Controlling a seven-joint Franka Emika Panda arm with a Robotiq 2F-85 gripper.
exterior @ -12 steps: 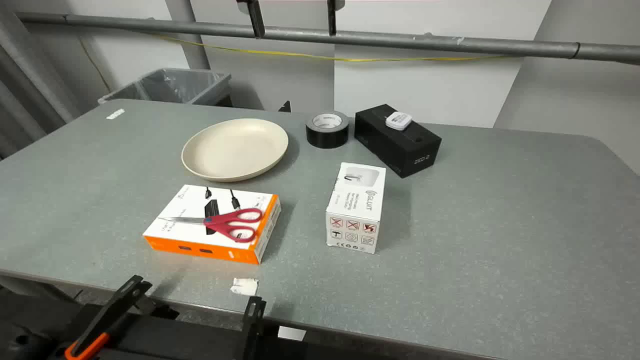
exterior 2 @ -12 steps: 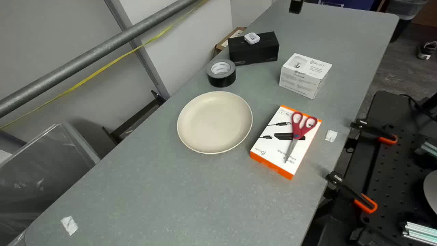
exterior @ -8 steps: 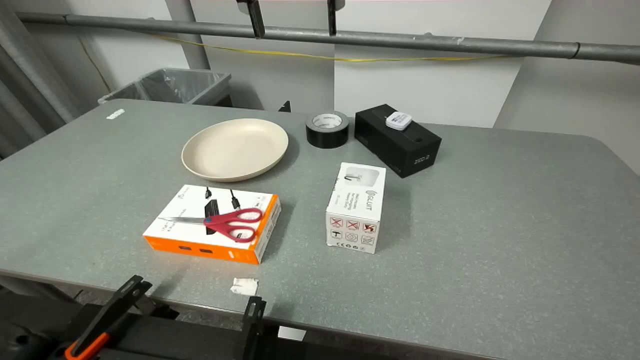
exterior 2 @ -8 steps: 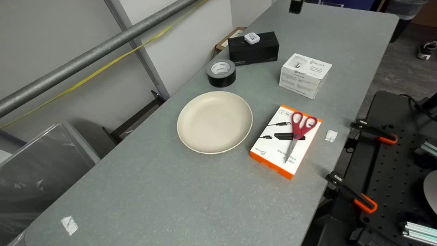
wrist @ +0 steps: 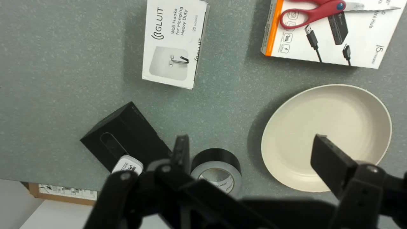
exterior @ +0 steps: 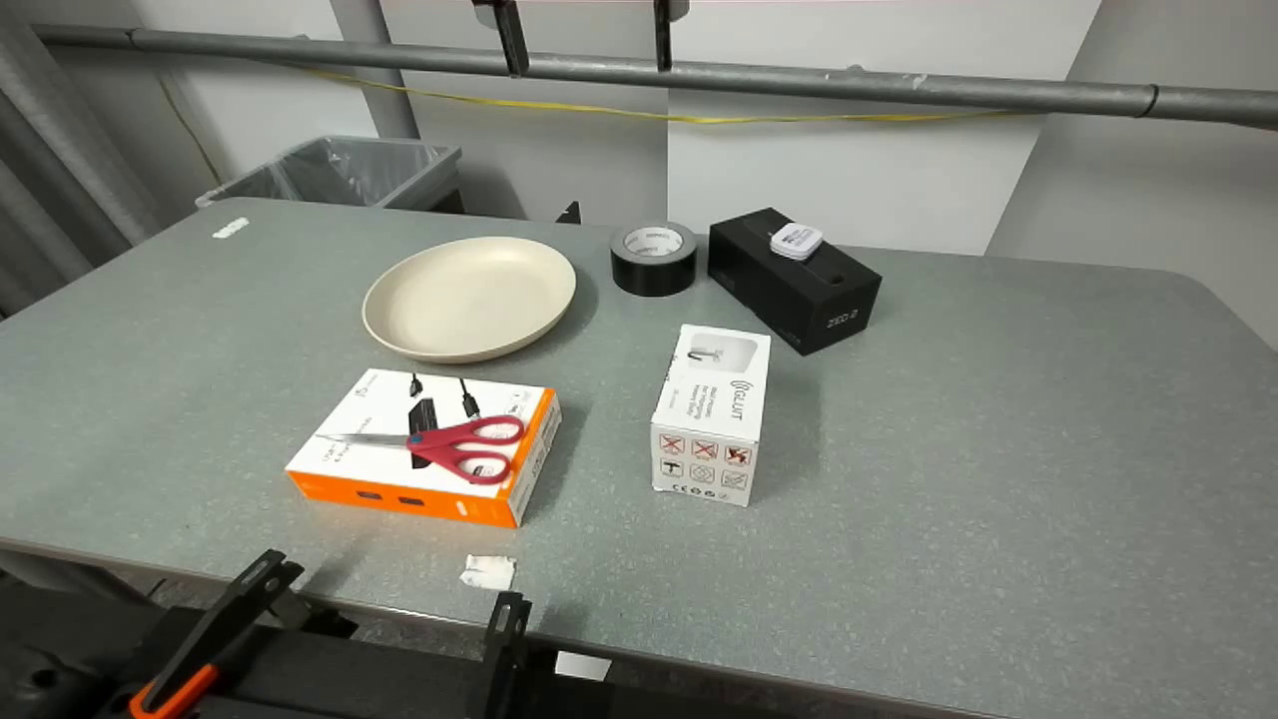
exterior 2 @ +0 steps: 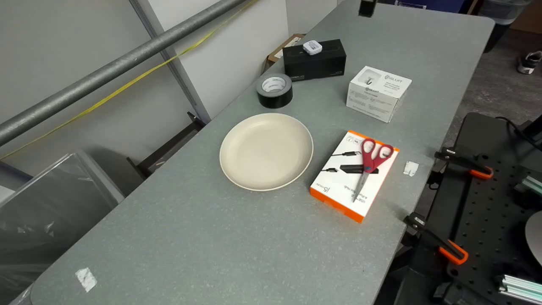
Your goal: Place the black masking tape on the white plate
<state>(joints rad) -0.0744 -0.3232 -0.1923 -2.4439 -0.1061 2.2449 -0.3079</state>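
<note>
The black masking tape (exterior: 654, 275) is a thick black roll lying flat on the table, with its hole facing up. It also shows in an exterior view (exterior 2: 275, 101) and in the wrist view (wrist: 217, 156), where a gripper finger partly covers it. The white plate (exterior: 469, 298) lies beside the tape, empty and apart from it; it also shows in an exterior view (exterior 2: 266, 151) and in the wrist view (wrist: 318, 117). My gripper (wrist: 251, 140) is open and empty, high above the table. Its two fingers hang at the top edge of an exterior view (exterior: 589, 68). In an exterior view only one fingertip (exterior 2: 366, 8) shows.
A black box (exterior: 794, 285) with a small white item (exterior: 796, 241) on top stands close to the tape. A white box (exterior: 710, 414) stands nearer the front. Red scissors (exterior: 464, 444) lie on an orange-white box (exterior: 399, 504). A grey pipe (exterior: 799, 80) runs behind the table.
</note>
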